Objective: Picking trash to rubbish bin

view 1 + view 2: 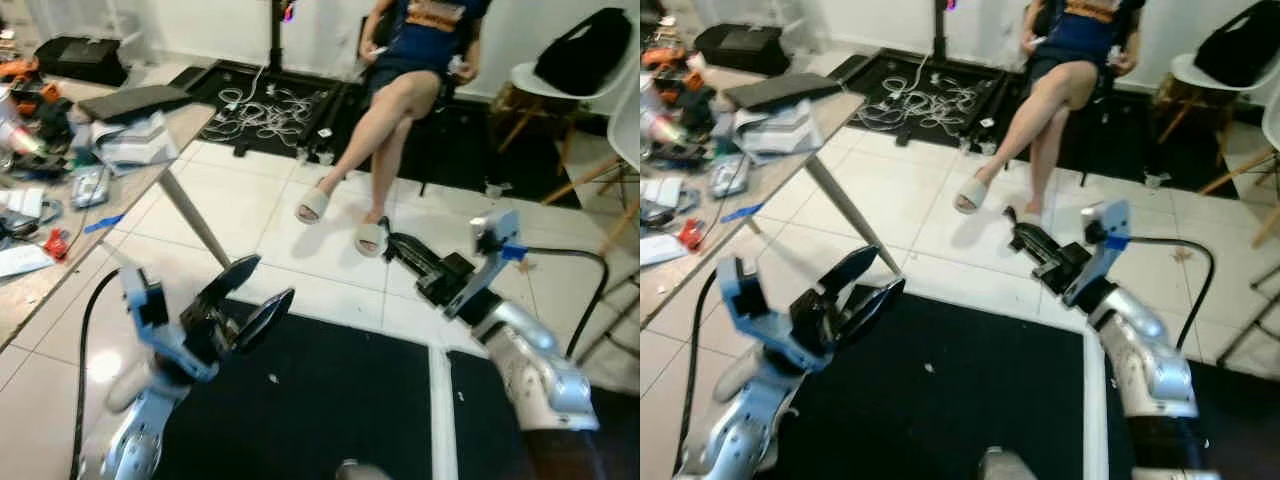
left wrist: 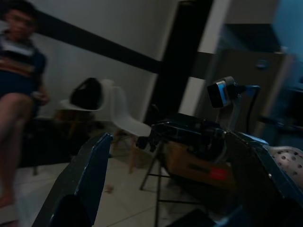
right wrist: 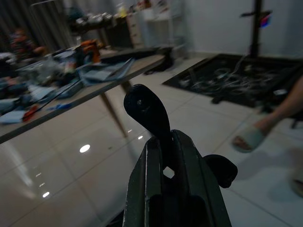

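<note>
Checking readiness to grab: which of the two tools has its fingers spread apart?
The left tool: its two black fingers stand apart with a gap between them, while the right tool has its fingers pressed together.

The two head views look forward and down from above the raised arms, both taking in the black floor mat (image 1: 330, 400), white tiled floor (image 1: 250, 215) and cluttered wooden table (image 1: 60, 280). The left wrist view faces across the room toward a white moulded chair (image 2: 125, 120). The right wrist view faces that same table from above the height of its top, well above the glossy tiles.
</note>
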